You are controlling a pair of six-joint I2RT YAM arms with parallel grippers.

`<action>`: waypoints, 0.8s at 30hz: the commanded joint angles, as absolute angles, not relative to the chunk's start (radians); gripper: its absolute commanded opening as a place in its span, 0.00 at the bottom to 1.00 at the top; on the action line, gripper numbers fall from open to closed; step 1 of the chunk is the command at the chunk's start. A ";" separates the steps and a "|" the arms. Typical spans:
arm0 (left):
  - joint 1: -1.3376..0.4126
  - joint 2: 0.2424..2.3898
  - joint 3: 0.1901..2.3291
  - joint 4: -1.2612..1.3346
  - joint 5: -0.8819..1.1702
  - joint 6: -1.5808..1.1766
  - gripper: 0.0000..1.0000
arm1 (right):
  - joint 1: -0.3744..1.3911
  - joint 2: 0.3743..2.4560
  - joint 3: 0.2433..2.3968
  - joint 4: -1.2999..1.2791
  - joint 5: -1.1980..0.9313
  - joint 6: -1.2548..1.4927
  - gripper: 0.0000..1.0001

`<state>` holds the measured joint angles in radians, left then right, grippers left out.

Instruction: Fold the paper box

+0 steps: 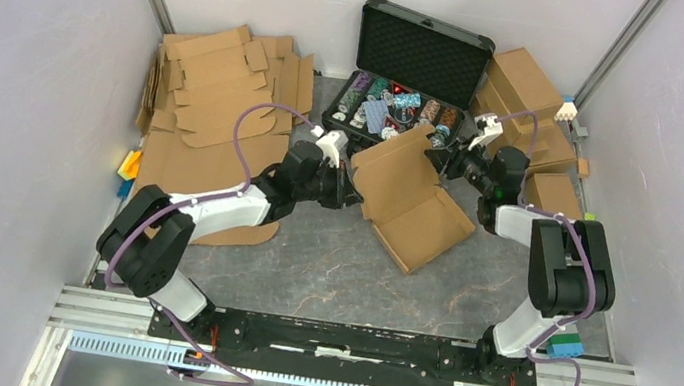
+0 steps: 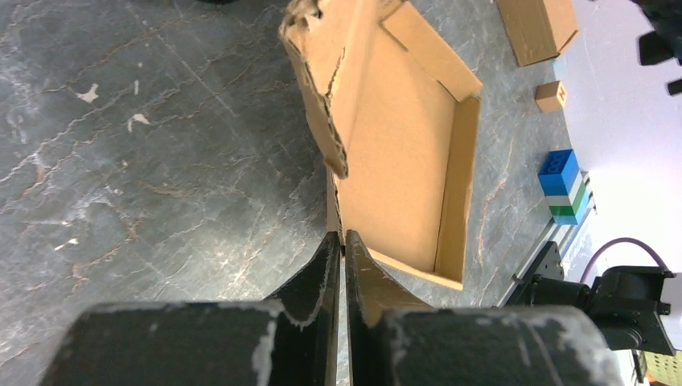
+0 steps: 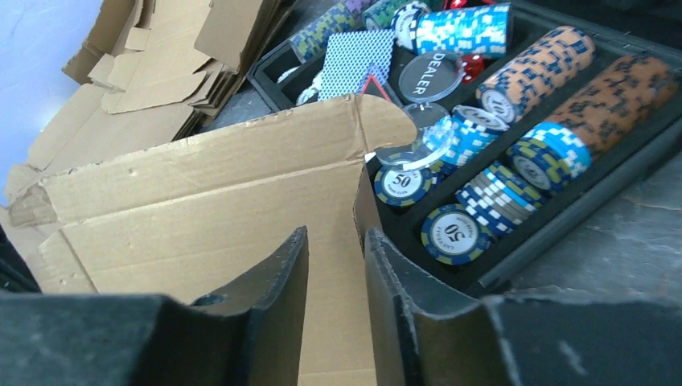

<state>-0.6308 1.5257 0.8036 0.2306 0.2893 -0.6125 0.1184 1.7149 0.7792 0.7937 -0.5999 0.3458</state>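
Observation:
The paper box point(image 1: 417, 204) lies half-formed in the middle of the table, brown corrugated cardboard with its base flat and its lid panel tilted up toward the back. My left gripper point(image 1: 350, 192) is at the box's left edge. In the left wrist view it point(image 2: 343, 237) is shut on the thin edge of the box's side wall point(image 2: 402, 161). My right gripper point(image 1: 439, 156) is at the raised panel's far right corner. In the right wrist view its jaws point(image 3: 338, 233) stand a little apart, with an upright flap edge of the box point(image 3: 201, 209) between them.
An open black case of poker chips point(image 1: 414, 82) stands just behind the box, close to the right gripper point(image 3: 499, 121). Flat cardboard blanks point(image 1: 219, 105) are stacked at the back left. Finished brown boxes point(image 1: 532, 109) are piled at the back right. Coloured blocks point(image 1: 127, 168) lie by the left wall.

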 commanded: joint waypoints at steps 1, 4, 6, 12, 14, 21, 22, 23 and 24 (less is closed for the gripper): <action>-0.591 1.548 0.874 0.206 0.325 -0.545 0.08 | 0.119 1.615 0.728 0.835 -0.619 0.343 0.33; -0.558 1.551 0.888 0.175 0.328 -0.511 0.09 | 0.119 1.578 0.692 0.820 -0.588 0.346 0.28; -0.553 1.550 0.906 0.141 0.313 -0.473 0.09 | 0.119 1.559 0.681 0.782 -0.546 0.331 0.29; -0.553 1.537 0.900 0.109 0.310 -0.382 0.02 | 0.119 1.589 0.727 0.698 -0.496 0.292 0.40; -0.552 1.535 0.888 0.114 0.318 -0.364 0.02 | 0.119 1.609 0.752 0.681 -0.494 0.286 0.42; -0.554 1.541 0.885 0.124 0.345 -0.341 0.02 | 0.119 1.658 0.819 0.632 -0.459 0.248 0.51; -0.555 1.540 0.885 0.124 0.344 -0.338 0.02 | 0.118 1.664 0.828 0.627 -0.447 0.242 0.52; -0.554 1.539 0.884 0.124 0.344 -0.336 0.02 | 0.120 1.671 0.836 0.626 -0.440 0.240 0.52; -0.555 1.539 0.884 0.124 0.342 -0.336 0.02 | 0.119 1.677 0.843 0.625 -0.438 0.236 0.53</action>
<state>-0.5518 1.5494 0.8764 0.0990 0.3202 -0.3878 0.1162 1.6543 0.7807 0.6357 -0.4759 0.2783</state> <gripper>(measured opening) 0.034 0.519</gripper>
